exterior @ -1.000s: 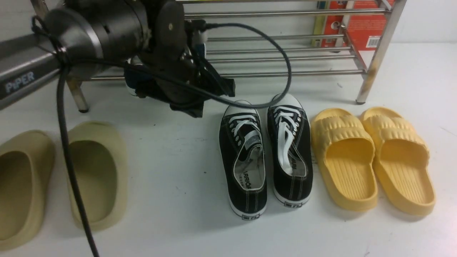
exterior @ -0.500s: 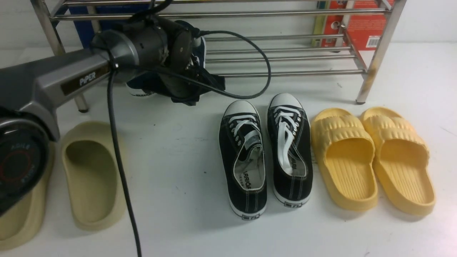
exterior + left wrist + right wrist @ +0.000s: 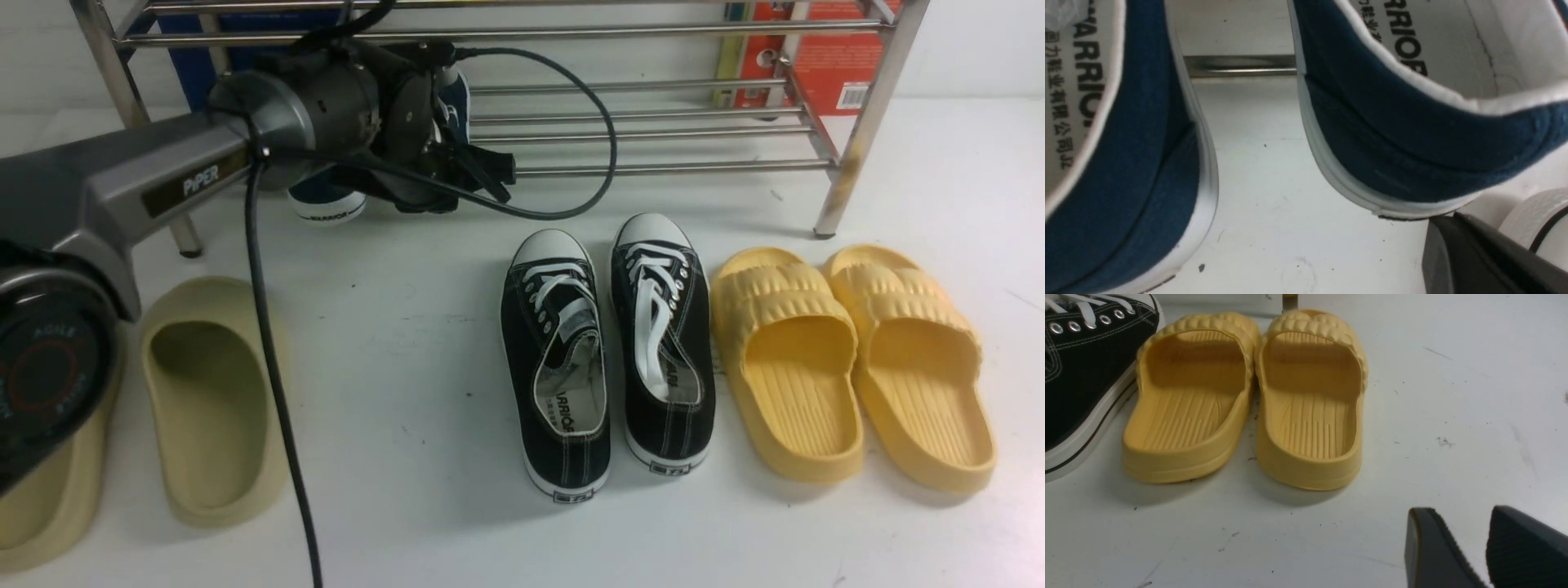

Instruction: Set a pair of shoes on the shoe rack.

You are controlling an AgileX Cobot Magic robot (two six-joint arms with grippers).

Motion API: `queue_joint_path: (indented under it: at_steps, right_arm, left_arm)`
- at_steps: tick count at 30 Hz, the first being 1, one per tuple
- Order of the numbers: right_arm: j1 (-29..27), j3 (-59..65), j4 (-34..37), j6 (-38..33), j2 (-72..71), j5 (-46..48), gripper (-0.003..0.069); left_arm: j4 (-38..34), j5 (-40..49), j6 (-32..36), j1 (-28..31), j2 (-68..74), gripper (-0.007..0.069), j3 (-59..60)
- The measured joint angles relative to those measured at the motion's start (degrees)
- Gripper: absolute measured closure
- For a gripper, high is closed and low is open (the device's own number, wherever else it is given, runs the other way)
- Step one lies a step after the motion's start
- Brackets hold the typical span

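The left arm reaches forward and inward, low over the tabletop (image 3: 424, 506), its wrist level with the lower rails of the shoe rack (image 3: 653, 167). The left end effector (image 3: 457, 167) is closed; it grips nothing. The navy shoes (image 3: 1412, 159) sit heels toward it, right against it, at the rack's front. The right end effector (image 3: 1484, 551) hovers near the yellow slides (image 3: 1306, 404), fingers slightly apart, holding nothing.
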Motion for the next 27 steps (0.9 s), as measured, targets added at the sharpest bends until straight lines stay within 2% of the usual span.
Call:
queue_joint_path:
  at_steps: [2, 9, 12, 17, 22, 27]
  right_arm:
    - [0.00, 0.00, 0.00, 0.00, 0.00, 0.00, 0.0413]
    - [0.00, 0.00, 0.00, 0.00, 0.00, 0.00, 0.0413]
    - [0.00, 0.00, 0.00, 0.00, 0.00, 0.00, 0.0413]
    - [0.00, 0.00, 0.00, 0.00, 0.00, 0.00, 0.0413]
    - [0.00, 0.00, 0.00, 0.00, 0.00, 0.00, 0.0413]
    - [0.00, 0.00, 0.00, 0.00, 0.00, 0.00, 0.0413]
  left_arm:
    - [0.01, 0.84, 0.00, 0.00, -0.11, 0.0638, -0.07]
    - [-1.13, 14.87, 0.00, -2.78, -7.13, 0.0638, 0.73]
    - [-1.20, 15.76, -0.30, -4.61, -13.72, 0.0638, 5.41]
    - [-1.32, 9.90, -3.34, -7.82, -30.96, 0.0638, 21.09]
    - [-2.52, -2.17, -4.48, -9.98, -54.60, 0.0638, 43.84]
    - [-2.63, -12.14, -6.03, -10.05, -71.72, 0.0638, 62.08]
